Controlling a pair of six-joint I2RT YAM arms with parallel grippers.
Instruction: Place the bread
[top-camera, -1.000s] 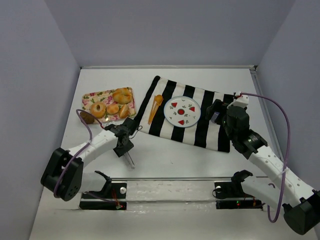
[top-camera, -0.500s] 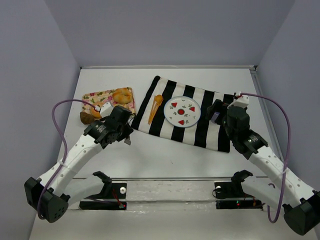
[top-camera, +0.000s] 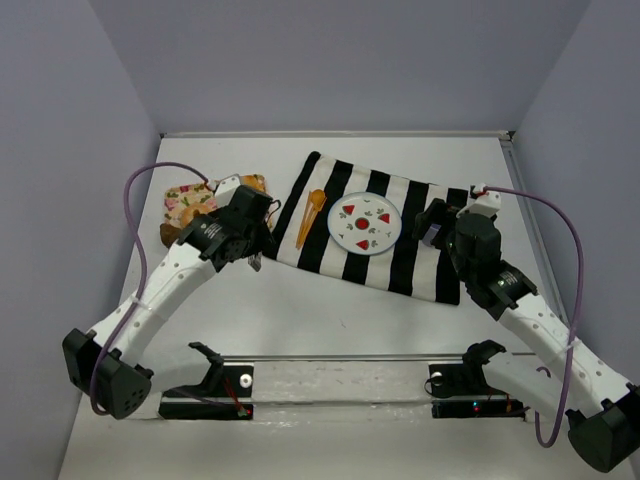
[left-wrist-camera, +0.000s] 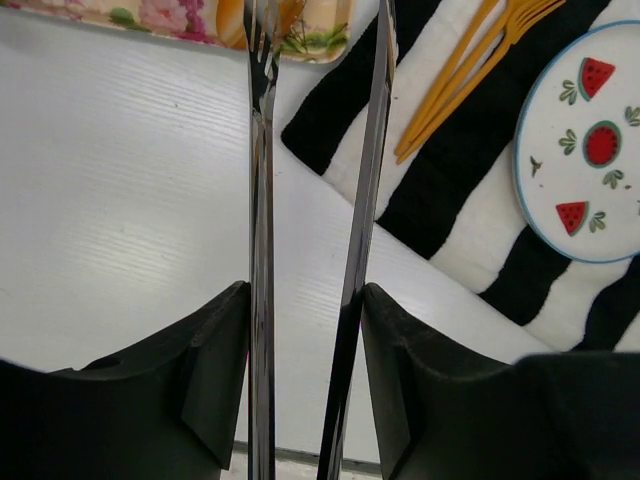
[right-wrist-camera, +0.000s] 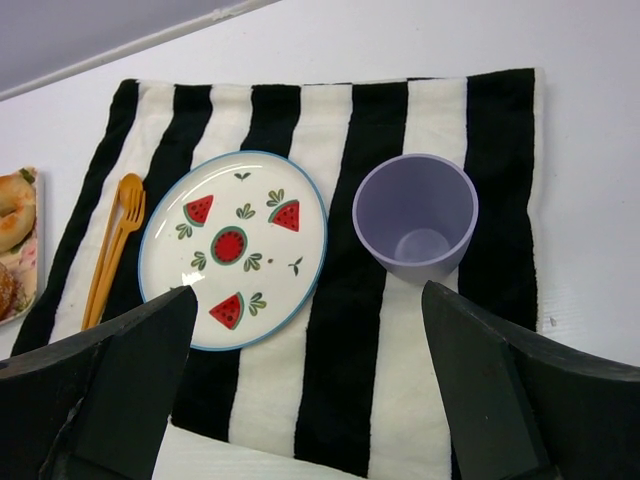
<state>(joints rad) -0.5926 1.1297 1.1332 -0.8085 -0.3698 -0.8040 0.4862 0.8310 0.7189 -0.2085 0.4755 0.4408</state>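
My left gripper (left-wrist-camera: 305, 340) gripped the tongs (left-wrist-camera: 262, 200), tips slightly parted and, I think, empty. The bread (right-wrist-camera: 10, 215) lay untouched left of the plate (right-wrist-camera: 232, 248); picking and placing remained. My right gripper (right-wrist-camera: 308, 300) gaped empty.

The white table (top-camera: 330, 320) carries a black-and-white striped cloth (top-camera: 400, 262); just left of that cloth lies a floral rectangular tray (top-camera: 183, 200).

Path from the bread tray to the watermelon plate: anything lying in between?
Yes: the orange cutlery lies on the left edge of the striped cloth, between the tray of bread and the plate. It lies flat, so a lifted carry should likely clear it. Nothing else visible.
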